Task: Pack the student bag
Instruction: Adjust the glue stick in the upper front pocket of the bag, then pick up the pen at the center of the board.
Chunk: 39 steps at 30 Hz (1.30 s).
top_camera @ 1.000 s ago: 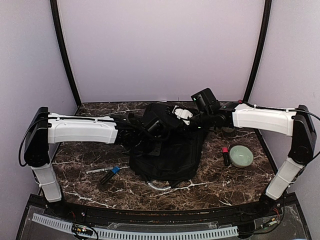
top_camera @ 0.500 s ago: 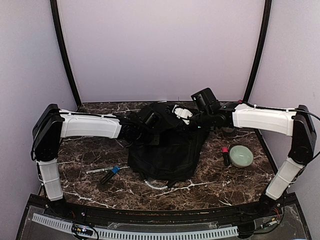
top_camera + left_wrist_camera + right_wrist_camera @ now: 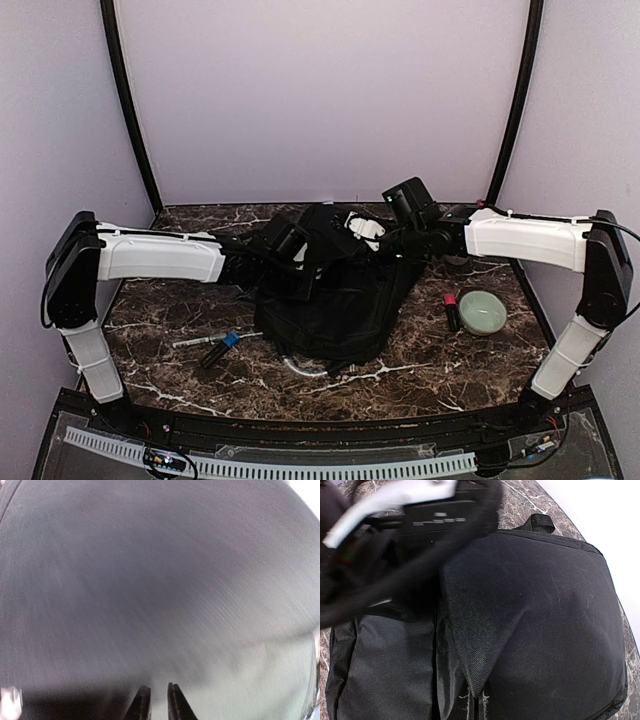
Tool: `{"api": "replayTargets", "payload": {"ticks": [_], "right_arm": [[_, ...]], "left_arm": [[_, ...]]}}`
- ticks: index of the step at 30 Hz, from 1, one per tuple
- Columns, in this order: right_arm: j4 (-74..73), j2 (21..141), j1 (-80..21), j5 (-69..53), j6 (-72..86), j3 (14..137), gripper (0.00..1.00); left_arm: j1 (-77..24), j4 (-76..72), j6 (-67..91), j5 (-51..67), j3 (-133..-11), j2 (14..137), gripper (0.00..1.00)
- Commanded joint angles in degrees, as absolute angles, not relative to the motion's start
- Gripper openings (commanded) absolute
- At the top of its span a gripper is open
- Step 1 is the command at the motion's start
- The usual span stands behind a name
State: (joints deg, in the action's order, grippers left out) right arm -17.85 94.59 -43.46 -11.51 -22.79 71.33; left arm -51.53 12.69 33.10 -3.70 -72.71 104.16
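Though limp, black student bag

No text, brand, number or sign can be read in any view. In the right wrist view a short row of pale marks stands on the black casing of the left arm, but it is too blurred to tell whether these are letters or digits. The bag shows only plain black weave in both wrist views, with nothing legible on it. From above, the small things on the table are too small for any print on them to be made out.
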Motion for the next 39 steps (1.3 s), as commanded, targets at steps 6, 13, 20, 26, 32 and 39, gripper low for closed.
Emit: {"api": "replayTargets", "payload": {"ticks": [6,13,20,26,32,39], "right_arm": [[-14.63,92.48,-44.29,-14.19,-23.60,71.10,0.00],[-14.59,92.75,-44.27,-14.08,-23.63,70.96,0.00],[-14.56,93.84,-44.28,-14.73,-23.52,70.85,0.00],[-14.63,94.09,-44.27,-14.59,-23.54,70.75,0.00],[-14.65,93.61,-44.25,-14.07,-23.72,70.49,0.00],[-14.49,93.66,-44.30,-14.73,-23.64,70.22,0.00]], "left_arm": [[-53.53,31.65,28.28,-4.28,-61.43,81.40,0.34],[-53.53,39.20,34.09,-7.42,-49.81,73.00,0.47],[-53.25,47.37,37.08,-10.95,-45.71,70.58,0.57],[-50.84,49.61,36.10,-12.75,-46.54,73.37,0.61],[-49.55,47.74,33.33,-10.98,-46.80,78.54,0.55],[-47.60,43.43,30.69,-8.77,-45.59,81.66,0.48]]}}
